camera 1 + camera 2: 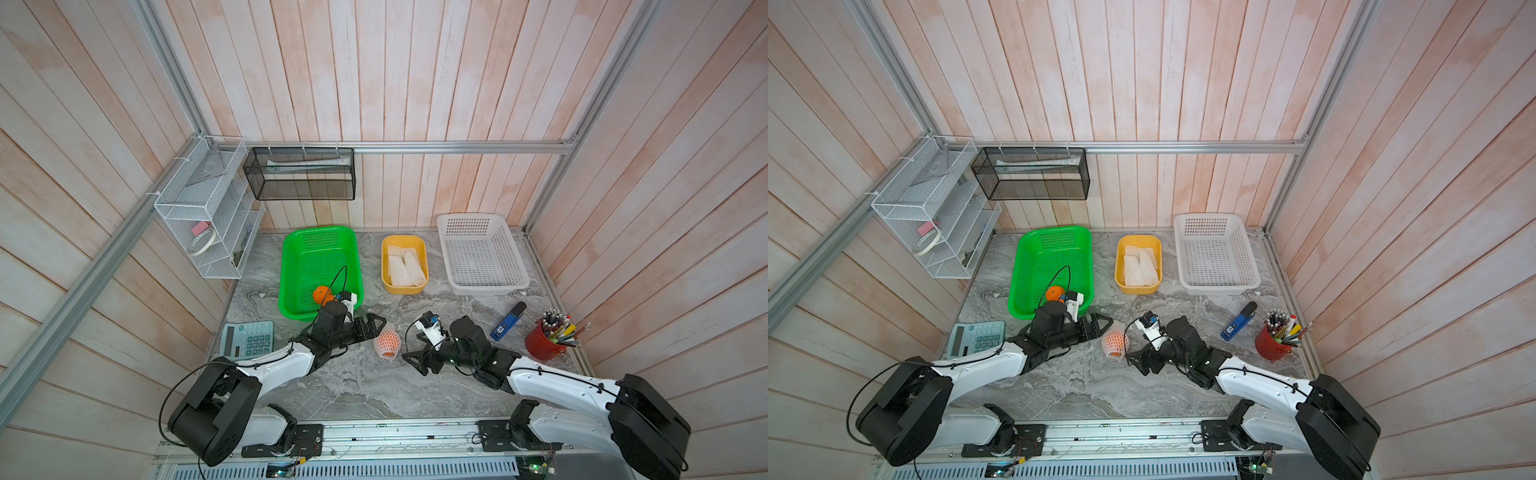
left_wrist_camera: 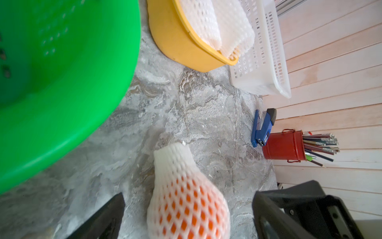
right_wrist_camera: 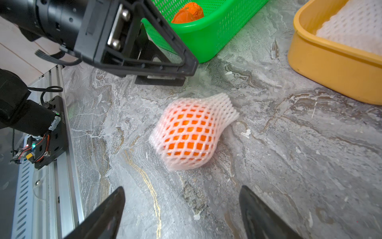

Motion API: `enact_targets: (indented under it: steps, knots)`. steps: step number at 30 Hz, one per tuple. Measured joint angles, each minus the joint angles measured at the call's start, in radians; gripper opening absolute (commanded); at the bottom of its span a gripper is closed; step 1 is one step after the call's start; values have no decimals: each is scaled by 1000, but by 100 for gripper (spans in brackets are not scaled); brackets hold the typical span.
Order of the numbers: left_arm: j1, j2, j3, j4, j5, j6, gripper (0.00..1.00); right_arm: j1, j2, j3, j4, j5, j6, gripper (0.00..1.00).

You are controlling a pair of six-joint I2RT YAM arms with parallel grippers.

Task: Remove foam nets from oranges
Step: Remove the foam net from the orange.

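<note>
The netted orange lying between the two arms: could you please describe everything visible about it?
The netted orange lies on its side on the grey marble-patterned tabletop, apart from all baskets. A white foam net with diamond holes wraps it fully; one end tapers into an empty, flattened neck. Bright orange skin shows through. Nothing visibly grips it; both open end effectors flank it.

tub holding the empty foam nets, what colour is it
Yellow tub; the right wrist view shows it best.

Top views: high overhead, facing down at the whole tabletop [image 1: 374, 386].
Wrist views: low, close; both share the netted orange [image 3: 190, 132].
</note>
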Motion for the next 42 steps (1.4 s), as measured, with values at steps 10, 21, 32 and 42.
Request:
enact_targets:
  steps: [10,21,32,42]
  knots:
    - [-10,150,85,-56,5,64,95,0,-43,-25,14,1,0,86]
    - [-23,237,172,-81,9,102,93,0,-31,-39,49,-7,19,86]
    - [-28,307,209,-91,46,146,57,0,29,-48,99,-25,29,86]
    - [-28,266,204,-53,49,180,25,0,85,-46,154,-36,53,85]
